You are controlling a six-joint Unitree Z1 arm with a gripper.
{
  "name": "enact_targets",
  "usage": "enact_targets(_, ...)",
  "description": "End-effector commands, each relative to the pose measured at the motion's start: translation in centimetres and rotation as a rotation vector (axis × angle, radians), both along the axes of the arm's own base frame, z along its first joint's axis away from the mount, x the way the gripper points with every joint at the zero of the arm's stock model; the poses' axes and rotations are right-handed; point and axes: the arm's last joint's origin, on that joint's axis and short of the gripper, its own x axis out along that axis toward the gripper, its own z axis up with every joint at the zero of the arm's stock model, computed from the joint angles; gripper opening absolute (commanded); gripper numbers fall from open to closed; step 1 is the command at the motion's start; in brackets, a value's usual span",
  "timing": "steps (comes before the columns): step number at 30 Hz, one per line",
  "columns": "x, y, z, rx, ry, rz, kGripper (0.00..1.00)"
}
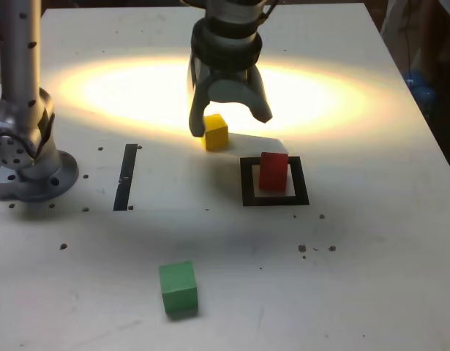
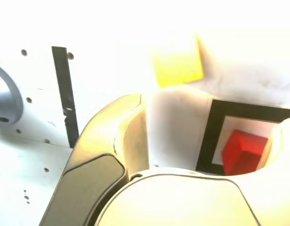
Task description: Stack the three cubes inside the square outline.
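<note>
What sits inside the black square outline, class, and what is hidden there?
The red cube is inside the square outline, with white surface around it. Whatever lies directly beneath the cube is covered.

On my screen I am seeing a white table (image 1: 385,256), with strong light falling on its far part. It is carrying 3 cubes: the red cube (image 1: 273,172) is sitting inside the black square outline (image 1: 248,183), the yellow cube (image 1: 216,134) is standing apart, and the green cube (image 1: 179,289) is resting nearest the exterior camera. A black strip (image 1: 125,179) is lying between the outline and the round metal base (image 1: 47,179).
</note>
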Motion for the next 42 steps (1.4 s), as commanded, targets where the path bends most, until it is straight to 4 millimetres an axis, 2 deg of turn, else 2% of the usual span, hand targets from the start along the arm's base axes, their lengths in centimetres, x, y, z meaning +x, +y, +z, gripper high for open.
enact_targets(1, -0.8, 0.8, 0.1, -0.004, 0.003, 0.034, 0.99)
enact_targets(7, -2.0, 2.5, -0.1, -0.014, 0.018, 0.093, 0.99)
enact_targets(14, -2.7, 4.0, -1.5, -0.048, 0.042, 0.133, 0.99)
enact_targets(31, -1.5, 5.1, -4.9, -0.080, 0.104, 0.140, 0.94)
enact_targets(36, -1.1, 5.2, -5.4, -0.097, 0.111, 0.132, 0.89)
enact_targets(42, -0.7, 5.2, -5.8, -0.109, 0.113, 0.126, 0.76)
